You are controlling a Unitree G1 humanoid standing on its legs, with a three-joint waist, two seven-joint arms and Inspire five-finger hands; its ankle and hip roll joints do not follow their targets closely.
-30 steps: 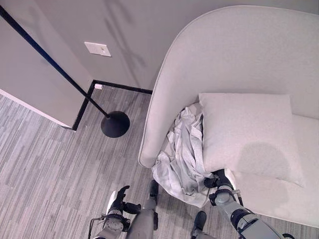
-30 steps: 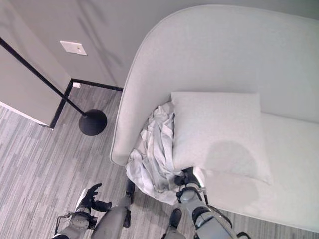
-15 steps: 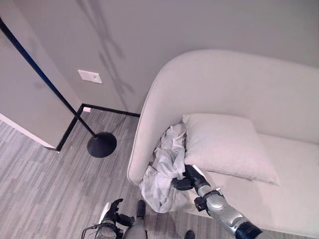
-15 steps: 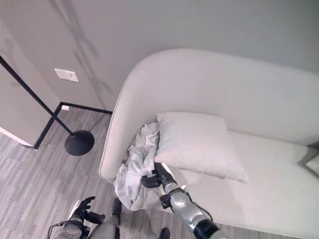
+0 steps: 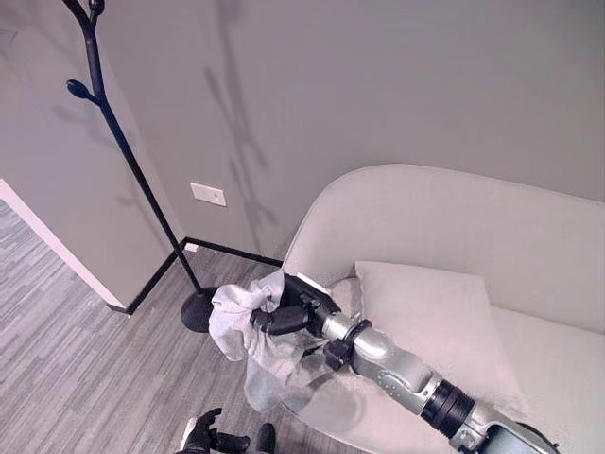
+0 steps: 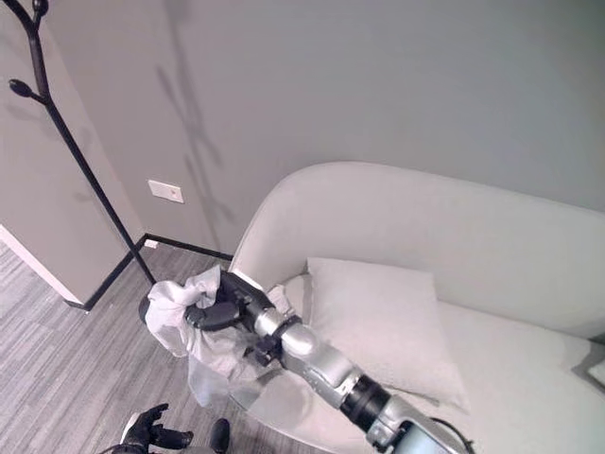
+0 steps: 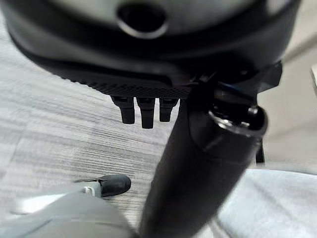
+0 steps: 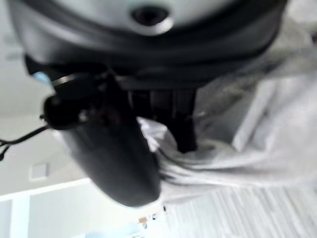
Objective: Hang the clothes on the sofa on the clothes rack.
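At the upper left of the frame the black clothes rack [image 5: 121, 147] is seen, its base on the grey floor [image 5: 66, 331]. At the bottom edge the left hand [image 5: 203, 437] is shown with fingers relaxed, grasping nothing. Near the centre the pale garment [image 5: 244, 322] is held clear of the sofa [image 5: 454, 222], clenched in the right hand [image 5: 293, 307], beside a cushion [image 5: 430, 317].
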